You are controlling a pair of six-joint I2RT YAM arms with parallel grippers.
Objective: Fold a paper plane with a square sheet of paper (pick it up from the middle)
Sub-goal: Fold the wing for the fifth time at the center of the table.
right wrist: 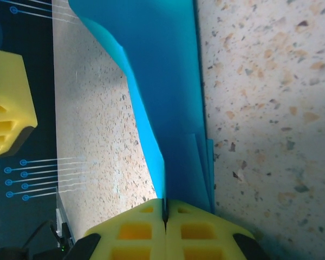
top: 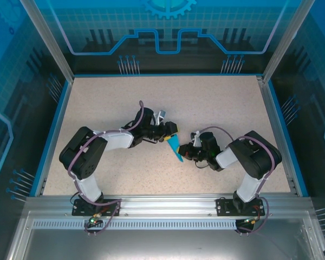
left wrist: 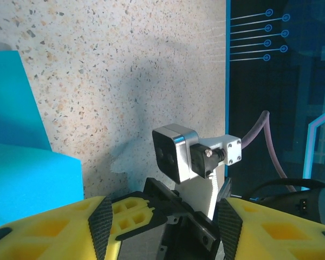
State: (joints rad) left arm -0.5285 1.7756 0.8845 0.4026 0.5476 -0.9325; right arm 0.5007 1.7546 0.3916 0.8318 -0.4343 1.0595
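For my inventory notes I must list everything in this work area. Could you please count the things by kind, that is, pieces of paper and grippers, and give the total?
Teal paper sheet, partly folded: 1
Grippers: 2 (left gripper, jaws apart; right gripper, shut on the paper)
Total: 3

We see the paper plane (right wrist: 168,81), teal and creased (several layers), pinched in the right gripper (right wrist: 164,210), reaching straight ahead of it.

The speckled beige table (top: 124,103), rimmed in blue, carries the folded teal paper (top: 174,147) near its middle, slightly right of centre.
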